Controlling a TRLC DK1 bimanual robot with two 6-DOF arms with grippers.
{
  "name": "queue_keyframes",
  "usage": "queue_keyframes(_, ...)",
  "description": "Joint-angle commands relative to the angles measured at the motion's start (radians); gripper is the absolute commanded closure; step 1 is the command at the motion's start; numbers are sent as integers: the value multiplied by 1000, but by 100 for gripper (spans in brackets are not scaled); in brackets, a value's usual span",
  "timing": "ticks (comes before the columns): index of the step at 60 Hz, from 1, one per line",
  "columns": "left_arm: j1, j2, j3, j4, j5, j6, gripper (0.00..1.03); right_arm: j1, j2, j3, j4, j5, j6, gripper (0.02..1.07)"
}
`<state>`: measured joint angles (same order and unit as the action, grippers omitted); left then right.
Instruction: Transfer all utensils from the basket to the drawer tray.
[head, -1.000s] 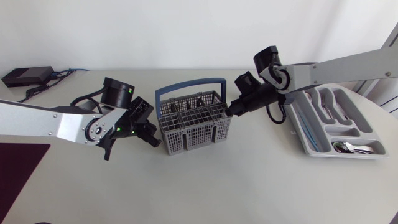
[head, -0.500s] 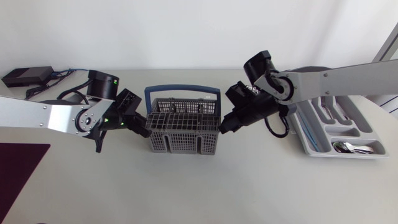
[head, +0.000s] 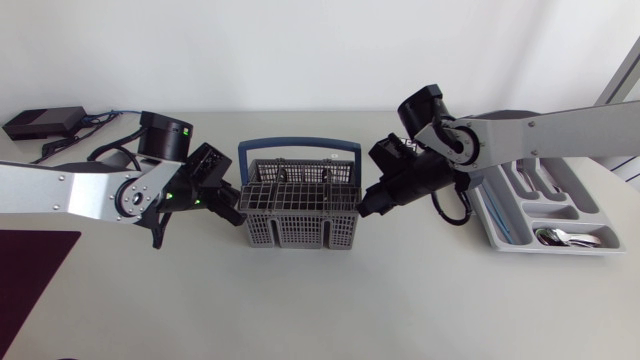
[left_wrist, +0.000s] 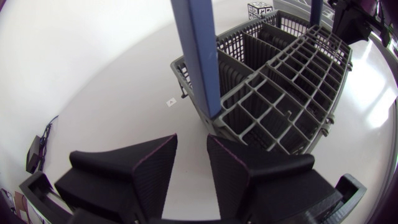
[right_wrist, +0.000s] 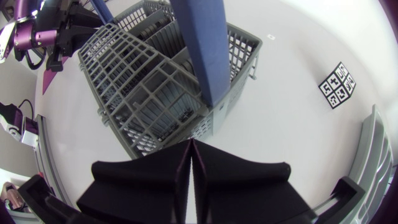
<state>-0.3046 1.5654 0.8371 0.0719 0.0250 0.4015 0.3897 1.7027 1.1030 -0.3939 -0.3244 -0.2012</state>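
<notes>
Head view shows a grey basket (head: 297, 222) with a blue handle (head: 298, 146) sitting in the middle of the table (head: 320, 310). The left gripper (head: 233, 211) is right at the basket's left wall. Its two fingers stand apart with a gap between them, so it is open. In the left wrist view, a corner of the basket is just ahead of those fingers. I cannot tell if they touch it.

The right gripper (head: 366, 206) is right at the basket's right wall. In the right wrist view its two fingers are pressed flat together, so it is closed. The basket's wall and the blue handle are just ahead of it.

The grey drawer tray (head: 590, 205) lies well to the right of the basket. Some shiny spoons (head: 556, 237) lie in the tray, in the corner part far from the basket.

A small black-and-white square marker (right_wrist: 339, 85) is on the table near the basket, on the right gripper's side. A black box (head: 40, 122) sits far to the left of the basket.
</notes>
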Motion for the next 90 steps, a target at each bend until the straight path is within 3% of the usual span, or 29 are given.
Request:
queue_keyframes(1,-28,-21,-21,-1,39,22,64,12,2,8,10,-15,31,101)
queue_keyframes(15,-44,-28,-27,-14,39,22,64,5,5,11,17,12,32,101)
queue_keyframes(25,-2,-59,-26,-29,39,31,64,-2,-23,-19,13,54,34,99)
queue_keyframes(30,22,-90,-27,-43,39,33,59,-3,-49,-42,21,110,36,79)
queue_keyframes(37,44,-180,-44,-70,39,33,52,-15,-98,-75,27,150,37,73)
queue_keyframes(41,61,-258,-59,-98,39,30,40,-26,-146,-103,27,174,37,43)
queue_keyframes(45,71,-306,-67,-112,38,23,31,-32,-192,-127,27,183,32,36)
queue_keyframes(50,88,-387,-76,-146,33,23,2,-46,-256,-161,26,208,9,5)
queue_keyframes(66,137,-656,-112,-204,33,-36,3,-187,-557,-276,36,254,-63,6)
queue_keyframes(83,162,-815,-201,-201,36,-122,3,-390,-764,-391,53,199,-104,6)
queue_keyframes(90,150,-912,-231,-228,38,-124,3,-434,-833,-466,127,194,-86,6)
